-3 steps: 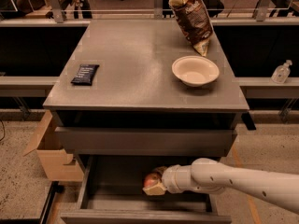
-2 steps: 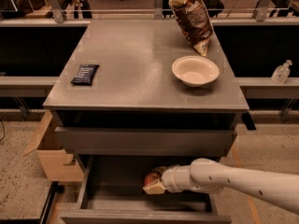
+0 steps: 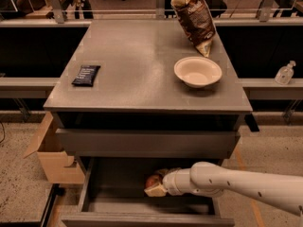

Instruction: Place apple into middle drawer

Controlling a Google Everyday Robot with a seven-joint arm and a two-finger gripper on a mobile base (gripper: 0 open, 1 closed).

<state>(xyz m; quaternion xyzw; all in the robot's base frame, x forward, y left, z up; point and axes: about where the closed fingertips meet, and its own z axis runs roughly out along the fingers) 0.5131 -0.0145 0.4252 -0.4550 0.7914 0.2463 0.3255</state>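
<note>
Inside the open middle drawer (image 3: pixel 110 193), I see the gripper (image 3: pixel 155 183) opening at the apple (image 3: pixel 152 178), reaching from the right.

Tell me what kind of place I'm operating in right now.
Probably an office or lab workspace: a grey drawer cabinet, a pump bottle on a side ledge, a cardboard box on speckled flooring. The gripper is inside the open middle drawer, at the apple.

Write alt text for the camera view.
The arm reaches into the open middle drawer, its gripper at the apple there. On the cabinet top sit a white bowl, a chip bag and a dark packet.
</note>
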